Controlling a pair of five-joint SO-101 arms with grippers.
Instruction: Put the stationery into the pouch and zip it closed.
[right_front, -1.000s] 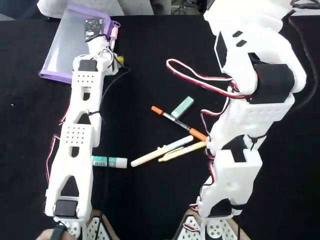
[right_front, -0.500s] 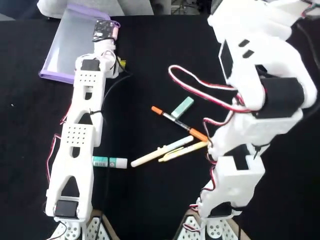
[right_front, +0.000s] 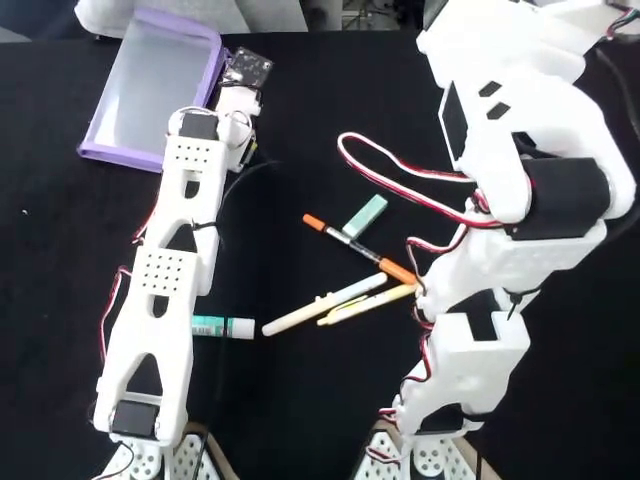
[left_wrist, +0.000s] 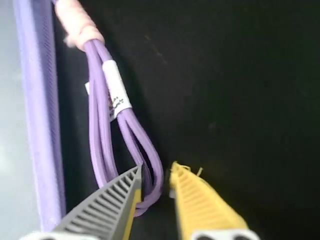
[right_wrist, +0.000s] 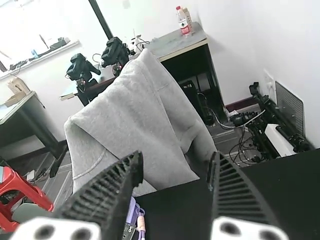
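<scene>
**Cord pinched in the left claw, stationery waiting on the table**

Nearest you, the green-and-white stick (right_front: 222, 326) lies just beside the left arm (right_front: 170, 290). Beyond it, the two pale yellow pens (right_front: 330, 300), the orange-tipped pen (right_front: 352, 243) and the mint eraser (right_front: 365, 214) sit clustered on the table (right_front: 300, 130). All of them are well apart from the pouch (right_front: 150, 90) at the far left. None looks packed, so I judge you are working the zip first, since the pouch must be open before loading.

That explains the left gripper (left_wrist: 156, 170) out at the pouch's right-hand edge. It is clenched on the looped end of the purple pull cord (left_wrist: 107, 95), which runs fairly straight to a pink bead (left_wrist: 75, 25). The right gripper (right_wrist: 176, 156) is raised, jaws spread and empty, probably kept clear of the work.

The high view gives you the layout, but the wrist masks the grip. The left wrist view gives you the pinch close up. The right wrist view looks past the table to a grey garment (right_wrist: 140, 115).
</scene>
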